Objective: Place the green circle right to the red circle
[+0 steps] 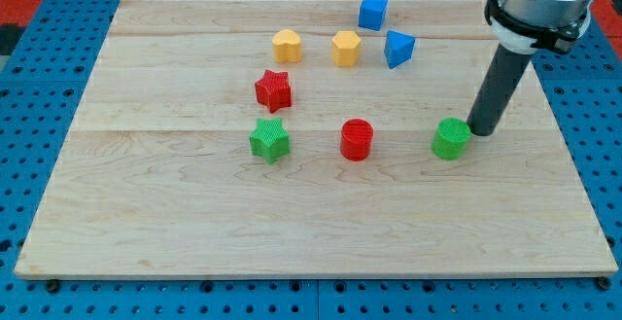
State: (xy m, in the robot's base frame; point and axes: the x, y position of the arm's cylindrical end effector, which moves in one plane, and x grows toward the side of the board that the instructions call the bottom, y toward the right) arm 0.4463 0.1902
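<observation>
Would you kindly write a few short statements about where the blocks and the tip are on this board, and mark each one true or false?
1. My tip is at the green circle's right side. True.
2. The green circle lies left of the red circle. False: it lies to its right, with bare board between them.
3. The green star is just below the red star. True.
4. Both blue blocks sit near the view's bottom. False: the blue cube and the other blue block sit near the top.
5. Two yellow blocks lie side by side. True.
</observation>
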